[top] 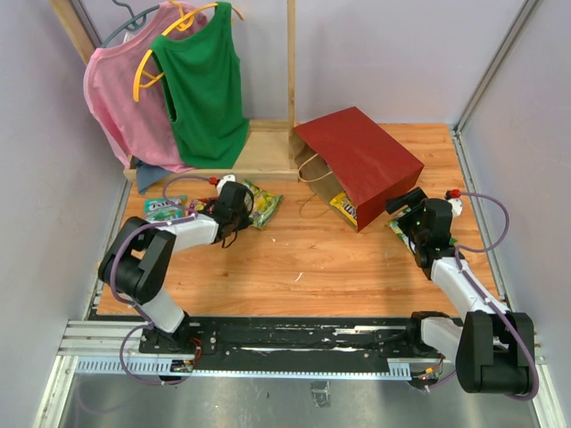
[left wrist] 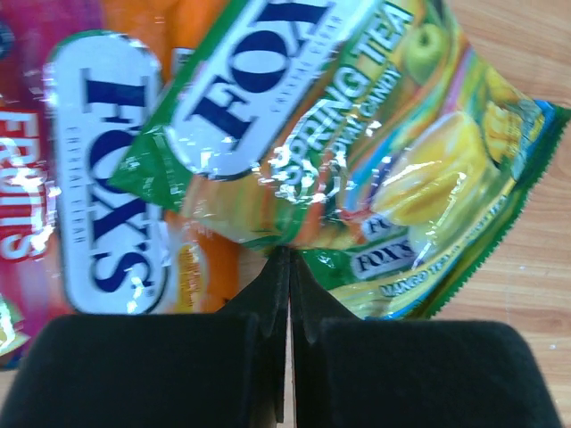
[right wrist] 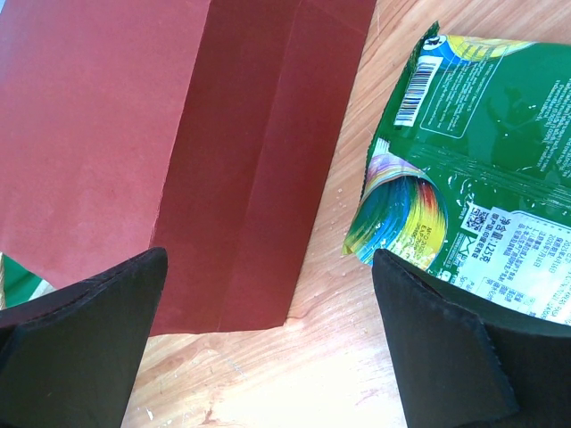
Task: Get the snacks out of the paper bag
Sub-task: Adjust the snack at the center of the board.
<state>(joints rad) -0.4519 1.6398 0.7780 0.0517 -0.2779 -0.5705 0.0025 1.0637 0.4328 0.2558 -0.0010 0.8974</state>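
Green packet [right wrist: 482,152] lies just right of the paper bag [top: 361,160], the right gripper [right wrist: 268,267] gaping over it. Left of the bag, the left gripper [left wrist: 284,259] clamps a candy packet [left wrist: 339,152]. We judge unloading underway; the yellow packet [top: 343,207] in the bag's mouth needs fetching next.

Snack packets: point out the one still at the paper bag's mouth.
The yellow packet, lying in the red paper bag's mouth; the green packets lie out on the table, clear of it.
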